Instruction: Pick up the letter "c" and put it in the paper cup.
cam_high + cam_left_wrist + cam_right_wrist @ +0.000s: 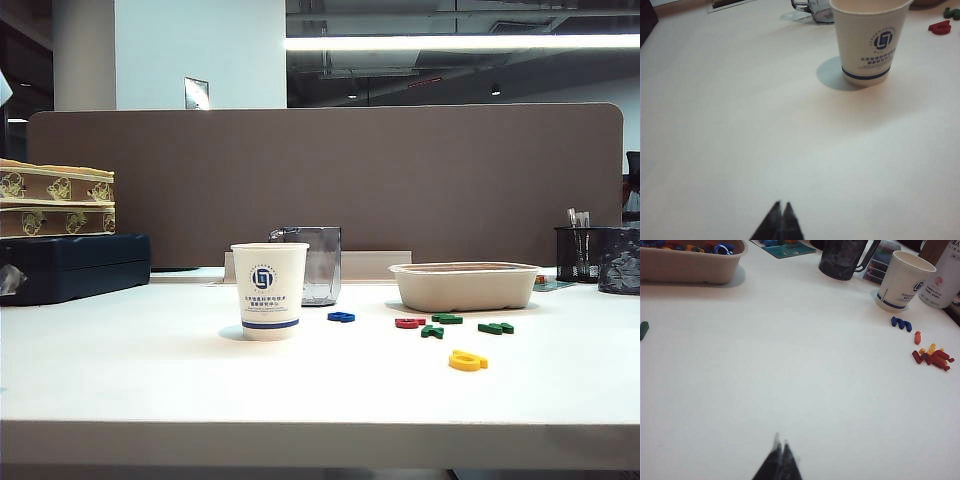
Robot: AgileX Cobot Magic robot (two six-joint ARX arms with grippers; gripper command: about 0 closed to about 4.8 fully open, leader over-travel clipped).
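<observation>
**Inspector:** White tabletop [150, 370], bare across the near half. Report the task items.

**Assistant:** Paper cup [270, 290] stands upright left of centre in the exterior view, blue logo facing the camera. A grey translucent plastic cup [316, 264] stands just behind it to the right. The letter "c" [408, 323] lies flat on the table, well to the right of the paper cup and apart from it. It sits in front of the beige tray [465, 286]. Its shape is too small to read with confidence.

**Inspector:** Neighbours of that piece?

**Assistant:** A blue letter [341, 317] lies between it and the cup. Green letters [447, 319] lie just beside it on the right, and whether they touch it cannot be told. A yellow letter [467, 361] lies nearer the table's front edge.

**Inspector:** End effectors?

**Assistant:** Neither shows in the exterior view. Left gripper [783, 205]: fingertips pressed together, nothing between them, over bare table. Its own camera shows the paper cup [867, 42] well beyond it and the letter "c" [939, 27] farther off at the frame's edge. Right gripper [781, 440]: jaws likewise closed and empty, over bare table. Its camera takes in the tray [690, 270], a dark mug with a handle, a second white cup [902, 280] and a small scatter of red, yellow and blue pieces [932, 357] near that cup.
</observation>
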